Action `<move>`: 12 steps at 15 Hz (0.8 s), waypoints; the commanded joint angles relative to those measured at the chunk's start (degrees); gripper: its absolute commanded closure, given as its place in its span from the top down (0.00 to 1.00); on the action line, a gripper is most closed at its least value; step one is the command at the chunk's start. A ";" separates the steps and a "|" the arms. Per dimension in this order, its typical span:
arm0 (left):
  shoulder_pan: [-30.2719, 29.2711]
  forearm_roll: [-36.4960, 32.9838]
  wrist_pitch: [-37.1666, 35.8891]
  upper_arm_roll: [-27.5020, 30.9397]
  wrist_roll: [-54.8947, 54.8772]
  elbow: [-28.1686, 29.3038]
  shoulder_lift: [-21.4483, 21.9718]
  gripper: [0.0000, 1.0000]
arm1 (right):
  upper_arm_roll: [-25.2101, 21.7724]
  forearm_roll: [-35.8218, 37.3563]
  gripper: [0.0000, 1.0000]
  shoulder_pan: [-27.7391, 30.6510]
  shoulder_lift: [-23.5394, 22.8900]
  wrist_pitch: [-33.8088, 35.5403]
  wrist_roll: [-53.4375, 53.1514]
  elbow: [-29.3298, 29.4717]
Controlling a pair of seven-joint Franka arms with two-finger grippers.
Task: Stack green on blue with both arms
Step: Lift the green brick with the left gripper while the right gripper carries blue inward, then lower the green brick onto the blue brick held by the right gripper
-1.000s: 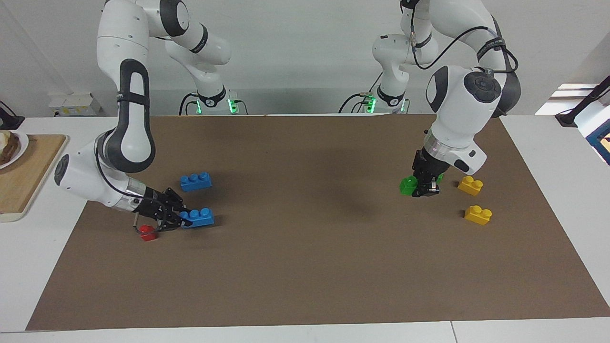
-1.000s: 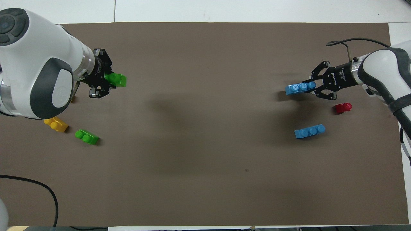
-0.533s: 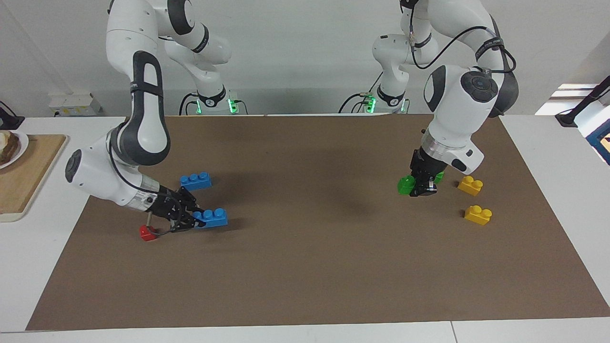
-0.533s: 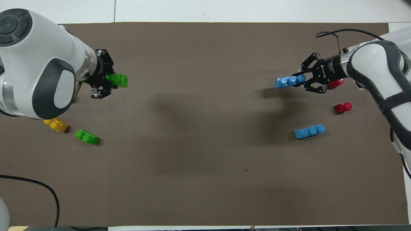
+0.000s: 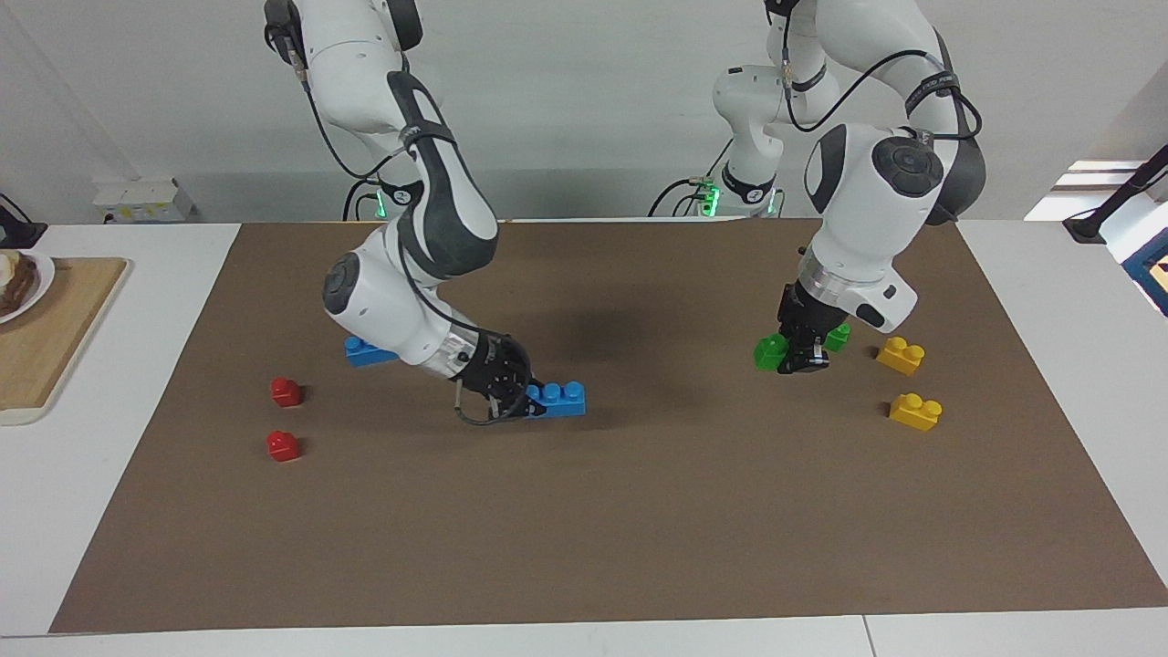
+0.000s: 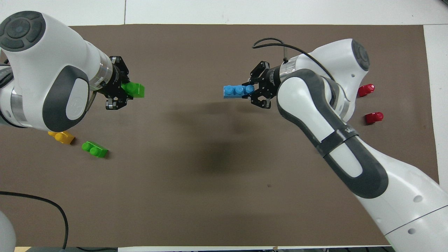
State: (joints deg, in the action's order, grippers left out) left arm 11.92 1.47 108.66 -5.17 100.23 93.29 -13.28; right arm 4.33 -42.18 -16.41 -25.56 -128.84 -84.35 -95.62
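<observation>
My right gripper [image 5: 522, 402] is shut on one end of a long blue brick [image 5: 559, 399] and holds it level, low over the middle of the brown mat; it also shows in the overhead view [image 6: 238, 91]. My left gripper [image 5: 792, 357] is shut on a small green brick [image 5: 769, 352], held well above the mat at the left arm's end, also in the overhead view [image 6: 135, 90]. The second blue brick [image 5: 363, 353] lies on the mat, partly hidden by the right arm. The second green brick [image 5: 836, 336] lies beside the left gripper.
Two yellow bricks [image 5: 901, 355] [image 5: 915, 411] lie at the left arm's end. Two small red bricks [image 5: 286, 392] [image 5: 282, 446] lie at the right arm's end. A wooden board [image 5: 55, 338] sits off the mat there. A black cable [image 6: 52, 210] crosses the mat's corner.
My right gripper has carried the blue brick from beside the red bricks to the mat's middle, uncovering one red brick. My left gripper with the green brick has shifted slightly toward the middle.
</observation>
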 commanded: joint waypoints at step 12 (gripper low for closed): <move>12.41 -4.20 5.23 0.51 19.72 6.19 1.07 0.00 | -0.55 -2.83 0.00 -10.92 -2.48 -11.17 -6.97 -6.77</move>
State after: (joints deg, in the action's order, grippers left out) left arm 22.35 -1.41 110.24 -5.31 116.48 95.76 -13.35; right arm 4.22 -43.94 -26.32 -28.74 -138.52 -90.28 -100.60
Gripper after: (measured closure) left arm 0.656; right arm 0.656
